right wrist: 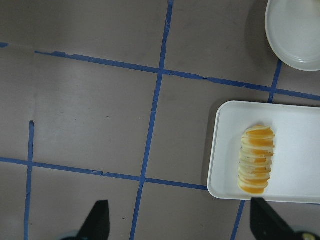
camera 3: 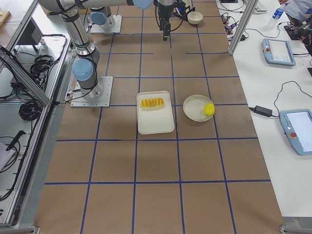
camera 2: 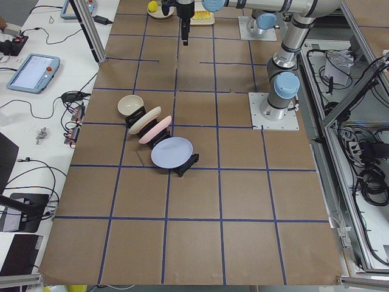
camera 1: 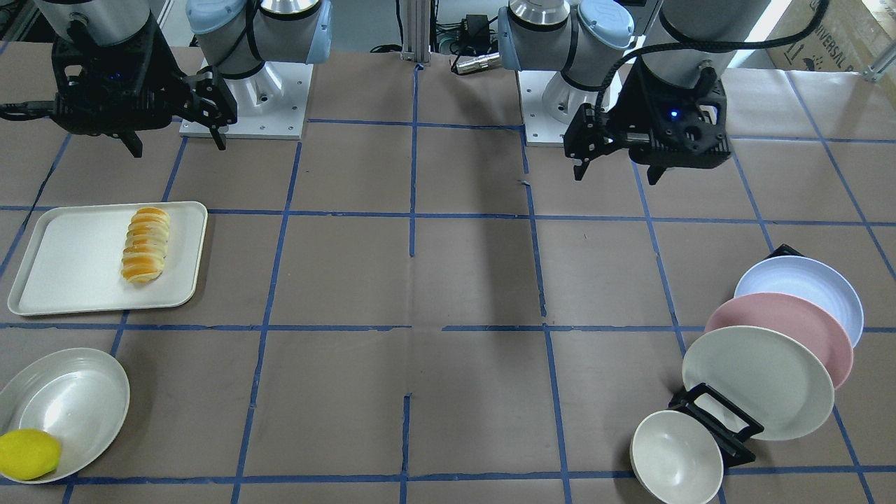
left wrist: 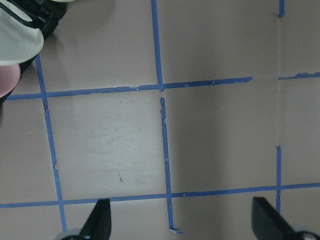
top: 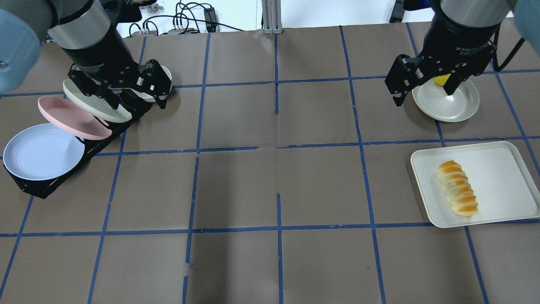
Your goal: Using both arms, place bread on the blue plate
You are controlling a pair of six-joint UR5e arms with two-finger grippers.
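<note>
On the robot's right side of the table we list one white tray. The bread lies flat on it, toward the tray edge that faces the table's middle. Beyond the tray, farther from the robot, we note a cream dish with a yellow lemon resting at its rim.

On the robot's left side we record a black rack holding plates that lean on edge. The blue plate sits at the end nearest the robot, followed by a pink plate and a cream plate. A cream bowl stands at the far end.

Left gripper: raised above the table near the rack, jaws spread wide, with only bare table between its fingers.

Right gripper: raised above the table, apart from the tray, jaws likewise wide and holding nothing. Its fingers frame bare table, and the bread sits off to one side.
</note>
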